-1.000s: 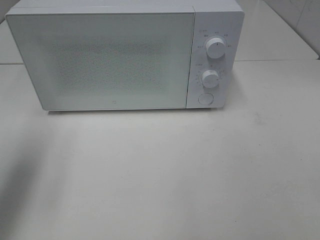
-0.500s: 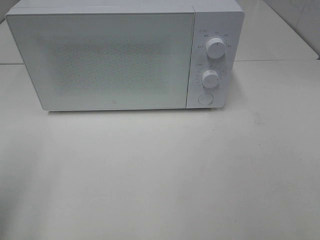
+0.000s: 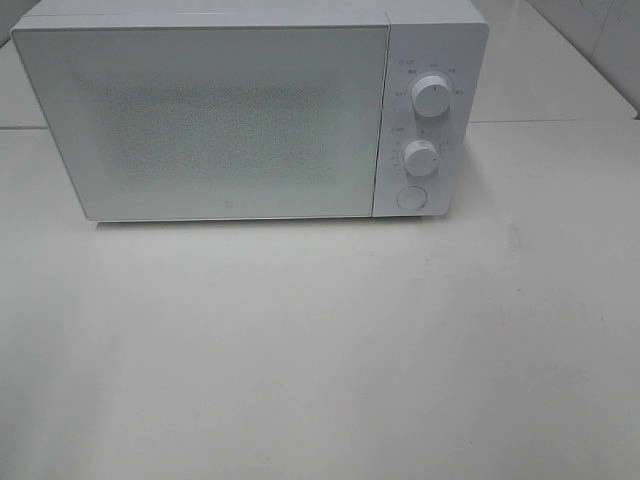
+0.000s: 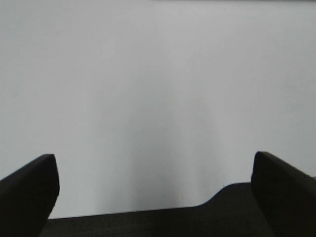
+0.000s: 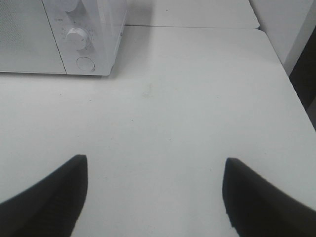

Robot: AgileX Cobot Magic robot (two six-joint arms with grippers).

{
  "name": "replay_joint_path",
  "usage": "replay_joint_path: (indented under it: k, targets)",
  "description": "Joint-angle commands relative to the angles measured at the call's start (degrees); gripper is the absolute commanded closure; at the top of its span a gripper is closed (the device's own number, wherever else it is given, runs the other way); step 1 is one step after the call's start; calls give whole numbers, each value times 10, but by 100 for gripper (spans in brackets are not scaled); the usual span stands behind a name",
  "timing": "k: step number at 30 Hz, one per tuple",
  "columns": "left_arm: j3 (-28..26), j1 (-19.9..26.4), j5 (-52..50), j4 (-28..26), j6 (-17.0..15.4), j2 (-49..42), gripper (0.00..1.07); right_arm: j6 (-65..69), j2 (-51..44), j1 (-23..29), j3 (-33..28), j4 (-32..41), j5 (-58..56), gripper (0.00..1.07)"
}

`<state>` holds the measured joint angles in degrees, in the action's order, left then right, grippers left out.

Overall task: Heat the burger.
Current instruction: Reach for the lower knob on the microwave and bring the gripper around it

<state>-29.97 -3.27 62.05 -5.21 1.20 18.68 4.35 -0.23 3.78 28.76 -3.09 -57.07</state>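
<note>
The burger is not in view in any frame. A white microwave (image 3: pixel 230 115) stands at the back of the table with its door shut; two round dials (image 3: pixel 430 97) and a round button (image 3: pixel 410 197) sit on its right panel. Its right front corner also shows in the right wrist view (image 5: pixel 79 37). My left gripper (image 4: pixel 153 197) is open and empty over bare white table. My right gripper (image 5: pixel 153 197) is open and empty, well in front and to the right of the microwave. Neither gripper shows in the exterior high view.
The white table (image 3: pixel 320 350) stretches in front of the microwave. Its right edge (image 5: pixel 291 89) shows in the right wrist view, with a dark gap beyond it. A seam between table tops runs behind the microwave.
A soft shadow at the table's left in the exterior high view has faded away. Nothing else has moved.
</note>
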Motion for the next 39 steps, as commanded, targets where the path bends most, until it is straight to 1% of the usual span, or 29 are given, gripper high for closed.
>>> replay_joint_path:
  k: [1, 2, 4, 5, 7, 8, 10, 11, 15, 39]
  targets:
    - [3, 2, -6, 0, 1, -32, 8, -4, -15, -4, -2, 0, 1, 32]
    - [3, 2, -6, 0, 1, -58, 8, -4, -15, -4, -2, 0, 1, 32]
    - [3, 2, -6, 1, 1, -73, 8, -4, -15, -4, -2, 0, 1, 32]
    - [3, 2, -6, 1, 1, -100, 8, -4, -15, -4, -2, 0, 1, 32]
    - [3, 2, -6, 1, 1, -116, 8, -4, -15, -4, -2, 0, 1, 32]
    - [3, 2, -6, 1, 1, -147, 8, -4, -15, -4, -2, 0, 1, 32]
    - [3, 2, -6, 1, 1, -158, 8, -4, -15, -4, -2, 0, 1, 32]
    - [3, 2, -6, 1, 1, -182, 8, -4, -15, -4, -2, 0, 1, 32]
    - [3, 2, -7, 1, 1, -205, 8, -4, -15, -4, -2, 0, 1, 32]
    - [3, 2, -7, 0, 1, -202, 9, -4, -15, -4, -2, 0, 1, 32]
